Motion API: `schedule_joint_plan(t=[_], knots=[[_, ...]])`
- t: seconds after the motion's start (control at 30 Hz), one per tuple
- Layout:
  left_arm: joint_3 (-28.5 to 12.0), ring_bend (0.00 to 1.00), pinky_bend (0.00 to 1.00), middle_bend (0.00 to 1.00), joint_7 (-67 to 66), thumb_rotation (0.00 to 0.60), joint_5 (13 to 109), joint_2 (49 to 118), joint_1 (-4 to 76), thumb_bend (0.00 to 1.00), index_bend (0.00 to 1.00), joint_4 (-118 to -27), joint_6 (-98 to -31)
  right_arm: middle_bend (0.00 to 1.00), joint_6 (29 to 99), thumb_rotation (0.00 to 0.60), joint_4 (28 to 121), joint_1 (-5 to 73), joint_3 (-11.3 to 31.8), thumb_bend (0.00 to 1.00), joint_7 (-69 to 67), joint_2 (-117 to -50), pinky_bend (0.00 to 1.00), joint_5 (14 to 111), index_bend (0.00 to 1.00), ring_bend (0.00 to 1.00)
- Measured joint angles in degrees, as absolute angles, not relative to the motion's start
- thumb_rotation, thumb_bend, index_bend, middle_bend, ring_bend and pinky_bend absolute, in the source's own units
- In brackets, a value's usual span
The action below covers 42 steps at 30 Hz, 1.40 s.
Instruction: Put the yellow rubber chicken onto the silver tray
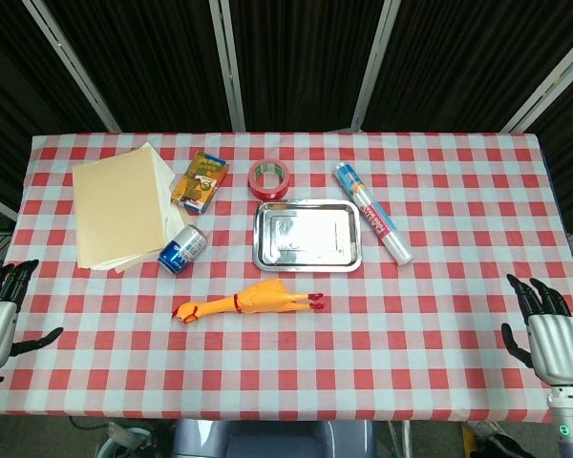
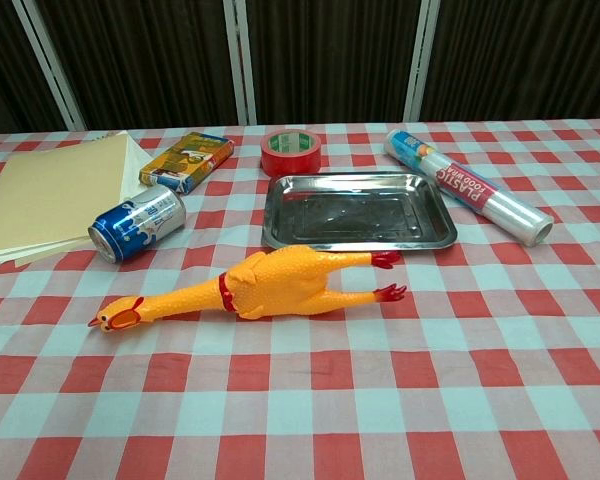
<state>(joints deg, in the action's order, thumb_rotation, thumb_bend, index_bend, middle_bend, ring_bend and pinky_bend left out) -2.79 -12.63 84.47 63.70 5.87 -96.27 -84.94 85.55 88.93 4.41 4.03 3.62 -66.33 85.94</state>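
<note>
The yellow rubber chicken [image 1: 253, 301] [image 2: 265, 284] lies on its side on the checked cloth, head to the left and red feet to the right, just in front of the silver tray [image 1: 307, 260] [image 2: 356, 240]. The tray holds nothing. My left hand [image 1: 0, 320] hovers at the table's near left corner with fingers spread, holding nothing. Over at the near right corner my right hand [image 1: 551, 336] is likewise spread and holds nothing. Both hands are far from the chicken. Neither hand shows in the chest view.
Behind the tray sits a red tape roll [image 1: 269, 178] [image 2: 290, 152]. A plastic wrap roll [image 1: 373, 213] [image 2: 470, 187] lies to its right. To the left are a tipped blue can [image 1: 182, 249] [image 2: 135, 222], a small box [image 1: 200, 180] [image 2: 187, 161] and tan folders [image 1: 119, 206] [image 2: 45, 196].
</note>
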Motion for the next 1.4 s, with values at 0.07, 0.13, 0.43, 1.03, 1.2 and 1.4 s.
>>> schedule_joint_plan(t=[0.07, 0.13, 0.43, 1.03, 1.2, 1.4], knots=[[-2.8, 0.07, 0.02, 0.1, -12.9, 0.6, 84.6, 63.8, 5.9, 0.01, 0.04, -96.4, -85.0, 0.21, 85.4, 0.6, 88.9, 4.5, 4.1, 0.46, 3.5, -66.3, 0.16, 85.9, 0.09, 0.12], [-2.8, 0.07, 0.02, 0.11, -13.1, 0.6, 84.7, 63.8, 5.9, 0.01, 0.05, -96.6, -85.1, 0.21, 85.4, 0.6, 88.8, 4.5, 4.1, 0.46, 3.4, -66.2, 0.16, 85.9, 0.09, 0.12], [-2.5, 0.07, 0.02, 0.11, -13.0, 0.6, 85.9, 63.6, 5.2, 0.01, 0.05, -97.1, -86.8, 0.21, 85.8, 0.6, 88.0, 4.3, 3.8, 0.46, 1.6, -66.2, 0.16, 86.6, 0.09, 0.12], [-1.8, 0.08, 0.02, 0.14, -12.8, 0.6, 86.2, 63.6, 4.4, 0.01, 0.08, -97.5, -87.2, 0.21, 86.5, 0.6, 86.6, 3.9, 3.4, 0.46, -0.4, -66.3, 0.16, 87.5, 0.09, 0.12], [-1.9, 0.09, 0.02, 0.17, -12.8, 0.6, 86.5, 64.3, 4.8, 0.03, 0.12, -97.2, -86.8, 0.21, 86.5, 0.6, 86.4, 3.9, 3.3, 0.46, -0.8, -66.4, 0.16, 87.6, 0.09, 0.12], [-2.2, 0.14, 0.06, 0.23, -13.2, 0.6, 87.2, 65.8, 6.8, 0.07, 0.16, -97.2, -84.1, 0.21, 86.0, 0.6, 86.2, 4.1, 3.2, 0.46, -1.1, -66.5, 0.16, 87.7, 0.09, 0.12]])
